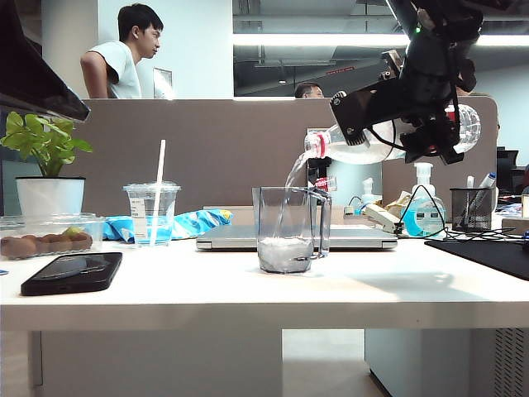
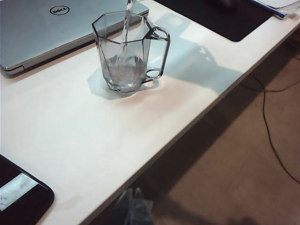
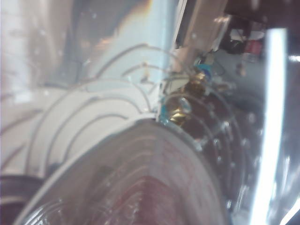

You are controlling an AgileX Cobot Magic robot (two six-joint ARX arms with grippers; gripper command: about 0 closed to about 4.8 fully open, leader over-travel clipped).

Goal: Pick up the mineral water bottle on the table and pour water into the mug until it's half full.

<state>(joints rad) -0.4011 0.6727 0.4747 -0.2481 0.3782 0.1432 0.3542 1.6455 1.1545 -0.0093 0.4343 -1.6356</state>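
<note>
The mineral water bottle hangs tilted almost level above the table, its red-ringed neck pointing down to the left. My right gripper is shut on its body, up at the right. A thin stream of water runs from the mouth into the clear angular mug, which holds a low layer of water. The left wrist view shows the same mug with the stream falling in. My left gripper hangs shut and empty just off the table's front edge. The bottle fills the right wrist view, hiding the fingers.
A closed silver laptop lies right behind the mug. A black phone, a lidded plastic cup with a straw, a food box and a potted plant stand left. A pump dispenser, pen holder and black mat sit right.
</note>
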